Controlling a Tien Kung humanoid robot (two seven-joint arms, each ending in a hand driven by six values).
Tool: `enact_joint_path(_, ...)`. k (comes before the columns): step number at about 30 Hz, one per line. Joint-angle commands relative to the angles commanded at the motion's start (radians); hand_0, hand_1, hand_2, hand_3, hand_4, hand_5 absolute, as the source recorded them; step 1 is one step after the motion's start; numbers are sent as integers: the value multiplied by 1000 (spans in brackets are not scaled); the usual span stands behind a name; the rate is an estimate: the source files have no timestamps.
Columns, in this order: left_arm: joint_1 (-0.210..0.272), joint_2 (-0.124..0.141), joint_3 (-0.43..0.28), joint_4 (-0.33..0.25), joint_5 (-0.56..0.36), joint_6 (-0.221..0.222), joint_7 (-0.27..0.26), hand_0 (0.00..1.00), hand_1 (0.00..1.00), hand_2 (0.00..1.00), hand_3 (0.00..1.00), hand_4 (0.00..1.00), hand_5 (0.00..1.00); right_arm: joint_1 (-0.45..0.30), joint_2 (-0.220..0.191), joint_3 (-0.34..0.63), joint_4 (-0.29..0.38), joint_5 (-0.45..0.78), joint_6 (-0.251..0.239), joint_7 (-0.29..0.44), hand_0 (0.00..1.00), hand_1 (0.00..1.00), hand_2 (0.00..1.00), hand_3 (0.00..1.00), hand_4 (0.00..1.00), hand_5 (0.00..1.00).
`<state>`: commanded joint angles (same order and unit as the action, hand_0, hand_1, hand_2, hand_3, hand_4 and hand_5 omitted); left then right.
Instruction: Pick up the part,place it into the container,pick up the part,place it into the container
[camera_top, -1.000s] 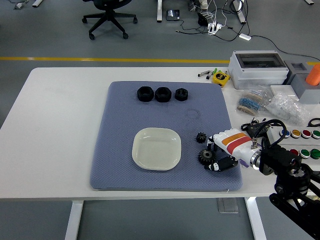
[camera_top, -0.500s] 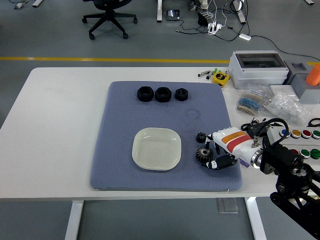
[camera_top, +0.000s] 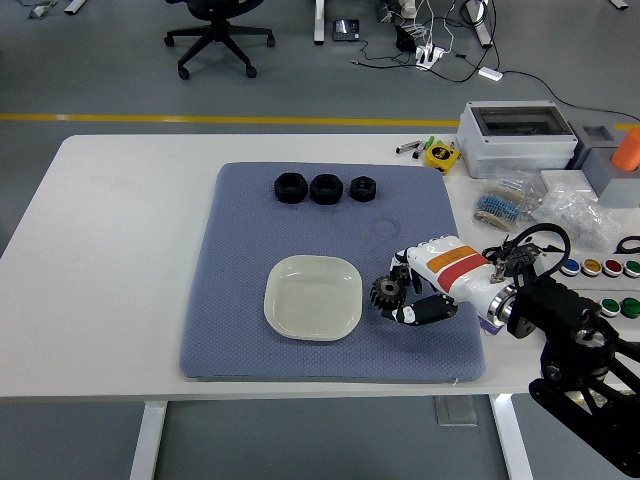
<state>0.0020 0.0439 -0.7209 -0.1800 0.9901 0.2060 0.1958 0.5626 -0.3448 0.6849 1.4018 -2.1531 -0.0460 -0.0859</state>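
The table stretches away left of the hand, white and bare there. A blue-grey mat covers its middle, and the hand works over the mat's right part. Up and left of the hand, at the mat's far edge, three black nuts sit in a row, well apart from it. Directly left of the hand lies the dish, a pale square with rounded corners, with nothing in it.

Just beyond the dish's right edge is a black gear, pinched at the fingertips of the right hand. The fingers curl around it from above and the thumb closes from below, so the grip is closed on the gear. The gear is just beside the dish rim, not over it. Whether it touches the mat cannot be told. The second gear is not visible; the hand may cover it.

The hand is white with an orange and a red band, and its black arm comes in from the lower right. Behind the hand to its right lie cables and a button panel. Farther up and right stand a grey box, bags of small parts and a yellow tape measure.
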Motion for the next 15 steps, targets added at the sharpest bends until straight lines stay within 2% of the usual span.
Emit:
enact_joint_path(2, 0, 0, 3, 0, -2, 0, 0, 271, 433, 472, 331, 856, 735, 26, 7, -27, 8, 0, -5, -6, 96, 162, 301, 389, 764, 461)
enact_joint_path(7, 3, 1, 7, 0, -5, 1, 0, 271, 433, 472, 331, 856, 735, 130, 59, -139, -3, 1, -30, -26, 96, 162, 301, 389, 764, 461)
enact_joint_path(8, 3, 1, 7, 0, -5, 1, -1, 272, 434, 472, 331, 856, 735, 149, 68, -162, -9, 4, -41, -30, 92, 162, 304, 394, 817, 474)
enact_joint_path(13, 4, 4, 21, 0, -17, 1, -5, 272, 434, 472, 331, 856, 735, 226, 120, -247, -62, -5, -106, -49, 92, 162, 304, 394, 817, 474)
enact_joint_path(14, 4, 5, 25, 0, -20, 2, -6, 271, 434, 470, 331, 856, 736, 237, 130, -257, -73, -6, -112, -52, 93, 173, 316, 407, 998, 628)
enact_joint_path(15, 4, 5, 27, 0, -22, 3, -7, 271, 434, 470, 331, 856, 736, 249, 140, -267, -90, -6, -116, -54, 93, 173, 316, 407, 998, 628)
